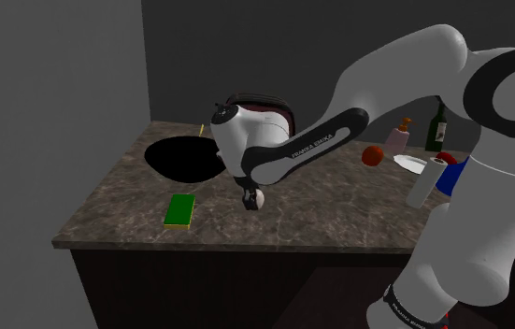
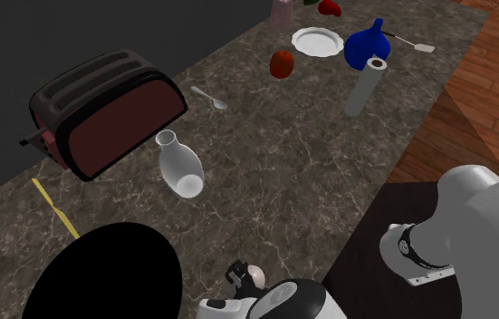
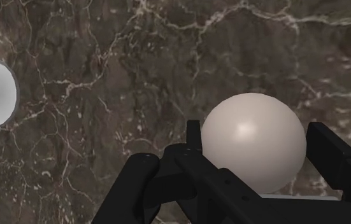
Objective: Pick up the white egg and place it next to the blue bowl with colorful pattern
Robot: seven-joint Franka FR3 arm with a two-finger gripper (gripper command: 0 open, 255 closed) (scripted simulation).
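Black gripper [image 1: 252, 198] is seen in the shoulder view pointed down over the dark marbled counter [image 1: 321, 210], closed around the white egg [image 1: 258, 198], which shows as a small pale ball at its tip. A green sponge [image 1: 180, 210] lies near it toward that view's left. The blue bowl [image 1: 452, 178] stands well apart at the right, behind a paper roll [image 1: 424, 181].

From the second exterior view, the gripper [image 2: 243, 275] and the egg [image 2: 256, 275] are found at the bottom edge, beside a black round sink [image 2: 102, 272]. A clear jar [image 2: 179, 165] stands upright between them and the dark red toaster [image 2: 107, 113]. The blue bowl [image 2: 370, 45] is set far off near the top, next to a white plate [image 2: 317, 41].

Through the wrist view, the gripper [image 3: 257, 153] is shown partly open, its fingers [image 3: 327, 149] pressed against both sides of the egg [image 3: 253, 137]. The egg is smooth, off-white and rounded, with a soft highlight. Whether it is lifted off the counter [image 3: 136, 63] cannot be told.
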